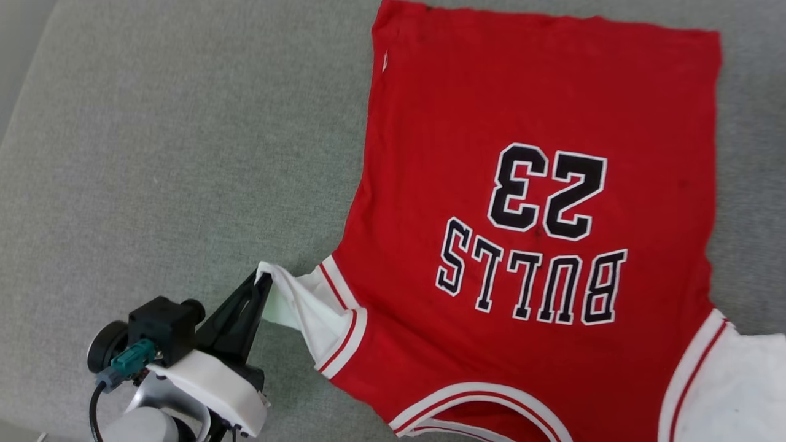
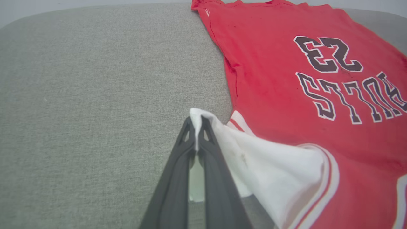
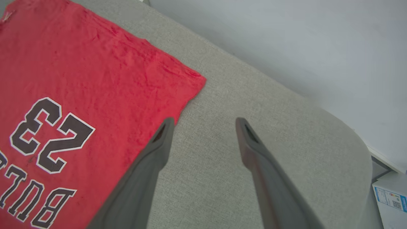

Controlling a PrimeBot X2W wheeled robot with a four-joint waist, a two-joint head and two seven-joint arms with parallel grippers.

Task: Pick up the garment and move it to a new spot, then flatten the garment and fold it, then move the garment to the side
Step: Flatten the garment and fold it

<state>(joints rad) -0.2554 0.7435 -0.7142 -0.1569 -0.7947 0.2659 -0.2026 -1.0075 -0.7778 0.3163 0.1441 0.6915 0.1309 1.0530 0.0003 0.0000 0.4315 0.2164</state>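
Observation:
The garment [image 1: 540, 110], a red jersey with black "BULLS 23" lettering and white sleeves, lies spread flat on the grey fabric surface [image 1: 172, 159], lettering up. My left gripper [image 1: 263, 282] is shut on the edge of its white left sleeve [image 1: 307, 307], lifting that cloth a little. The left wrist view has the same grip: my left gripper [image 2: 197, 122] pinches the sleeve [image 2: 273, 168] beside the jersey [image 2: 273, 89]. In the right wrist view my right gripper [image 3: 205, 122] hangs open with nothing in it, above the grey surface beside the garment [image 3: 79, 73].
The grey surface's rounded edge [image 3: 356, 143] runs along a pale wall. A white box with a blue label [image 3: 391, 198] sits below that edge. Bare grey fabric [image 2: 95, 95] stretches left of the jersey.

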